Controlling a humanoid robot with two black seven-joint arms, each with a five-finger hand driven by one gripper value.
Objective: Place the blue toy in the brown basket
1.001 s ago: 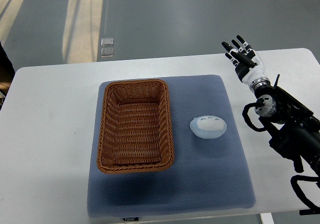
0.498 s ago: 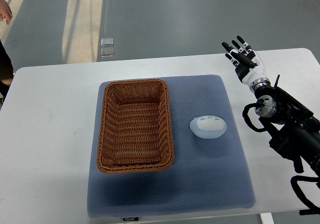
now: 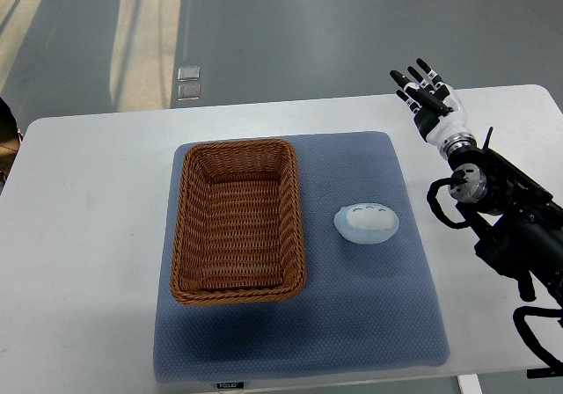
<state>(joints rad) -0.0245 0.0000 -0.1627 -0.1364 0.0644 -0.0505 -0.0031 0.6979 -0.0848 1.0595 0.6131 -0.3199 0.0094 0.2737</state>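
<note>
A pale blue oval toy [image 3: 366, 222] lies on the blue-grey mat [image 3: 352, 324], just right of the brown wicker basket [image 3: 237, 221]. The basket holds nothing. My right hand [image 3: 426, 94] hovers over the table's far right part, well beyond and to the right of the toy, with its black-tipped fingers spread and nothing in them. Its arm [image 3: 506, 227] runs down the right edge of the picture. My left arm does not show.
The mat lies in the middle of a white table [image 3: 88, 236]. Grey floor stretches behind the table, with a small pale plate [image 3: 188, 83] set in it. A dark shape [image 3: 7, 121] sits at the left edge.
My right hand has drifted very slightly up. A person's hand seen at the top left earlier is gone.
</note>
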